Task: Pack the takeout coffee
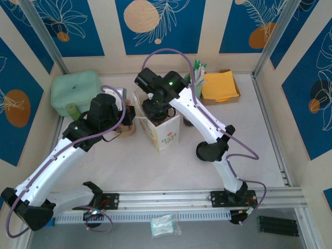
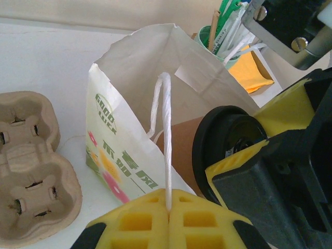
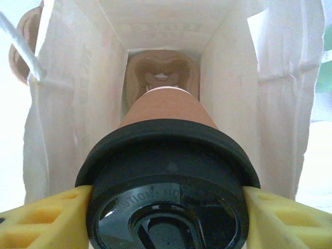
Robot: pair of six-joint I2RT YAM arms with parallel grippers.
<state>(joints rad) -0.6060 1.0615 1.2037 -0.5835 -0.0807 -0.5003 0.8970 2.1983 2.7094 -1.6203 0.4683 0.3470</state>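
The takeout coffee (image 3: pixel 168 109) is a kraft-brown cup with a black lid (image 3: pixel 166 171) on it. My right gripper (image 3: pixel 166 207) is shut on it at the lid, one yellow finger (image 3: pixel 44 218) on each side. The cup hangs in the mouth of an open white paper bag (image 3: pixel 78 104), above a pulp cup carrier (image 3: pixel 162 72) at the bag's bottom. My left gripper (image 2: pixel 170 207) is shut on the bag's white string handle (image 2: pixel 166 140) and holds it taut. In the top view the bag (image 1: pixel 165 132) stands mid-table under the right gripper (image 1: pixel 155 106).
A second pulp carrier (image 2: pixel 31 166) lies left of the bag. A green cup of stirrers (image 2: pixel 223 36) and a yellow napkin tray (image 1: pixel 220 85) stand at the back right. A pale green box (image 1: pixel 77 91) sits at the back left.
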